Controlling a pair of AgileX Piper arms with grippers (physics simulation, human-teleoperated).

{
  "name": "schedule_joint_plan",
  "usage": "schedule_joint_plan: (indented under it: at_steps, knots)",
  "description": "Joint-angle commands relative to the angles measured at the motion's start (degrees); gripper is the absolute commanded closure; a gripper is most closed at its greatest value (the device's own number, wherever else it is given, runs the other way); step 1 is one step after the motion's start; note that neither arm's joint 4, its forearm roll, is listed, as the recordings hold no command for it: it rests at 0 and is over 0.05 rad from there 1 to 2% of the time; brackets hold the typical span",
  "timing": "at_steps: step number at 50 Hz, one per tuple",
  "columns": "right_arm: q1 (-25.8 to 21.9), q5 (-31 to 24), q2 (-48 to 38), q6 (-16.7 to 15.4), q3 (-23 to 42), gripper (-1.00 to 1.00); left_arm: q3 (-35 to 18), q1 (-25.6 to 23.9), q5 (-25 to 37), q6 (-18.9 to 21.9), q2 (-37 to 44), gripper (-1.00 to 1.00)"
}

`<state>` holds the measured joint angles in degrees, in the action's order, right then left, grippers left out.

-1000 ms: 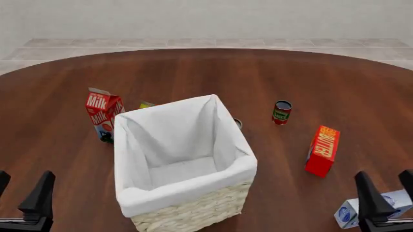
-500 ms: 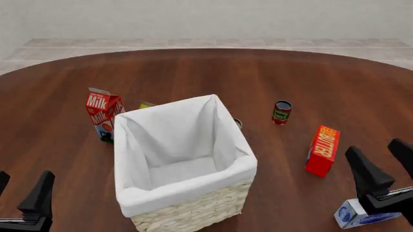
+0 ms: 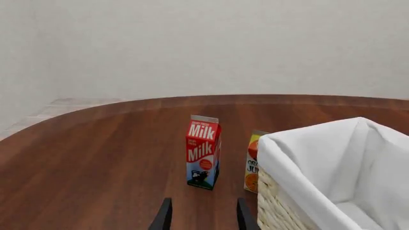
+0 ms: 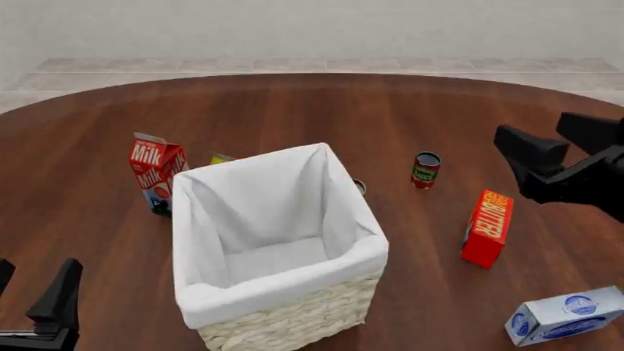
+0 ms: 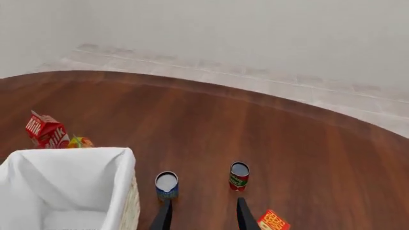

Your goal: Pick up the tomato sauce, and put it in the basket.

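In the front view, the basket (image 4: 283, 241) hides most of an orange juice carton (image 4: 221, 158) behind its far left corner and nearly all of a second can (image 4: 360, 186) at its right rim. The left gripper (image 4: 34, 301) is cut off at the lower left corner of the frame, and the right gripper (image 4: 557, 146) runs off the right edge. The blue and white carton (image 4: 563, 314) lying at the lower right is clipped by the frame edge. In the right wrist view, the butter box (image 5: 273, 221) is cut by the bottom edge. Label text on the tomato sauce (image 4: 425, 170) is too small to read.
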<state>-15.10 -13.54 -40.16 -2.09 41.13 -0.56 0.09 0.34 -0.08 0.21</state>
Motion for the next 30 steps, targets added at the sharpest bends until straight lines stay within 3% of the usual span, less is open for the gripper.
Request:
schedule_joint_plan:
  at_steps: [1,18,30]
  knots:
    - [-1.14,-1.01,-8.61,-0.17,4.86,-1.0,0.04,-0.02,0.08,0.08,-0.15,-1.0]
    - [-0.37,-2.77,-24.63,-3.91,14.73,-1.0,0.14,0.0,-0.06,0.08,-0.12,-1.0]
    - [1.11,-3.06,-34.55,-4.73,21.58,-1.0,-0.46,0.01,0.5,0.08,-0.1,-1.0]
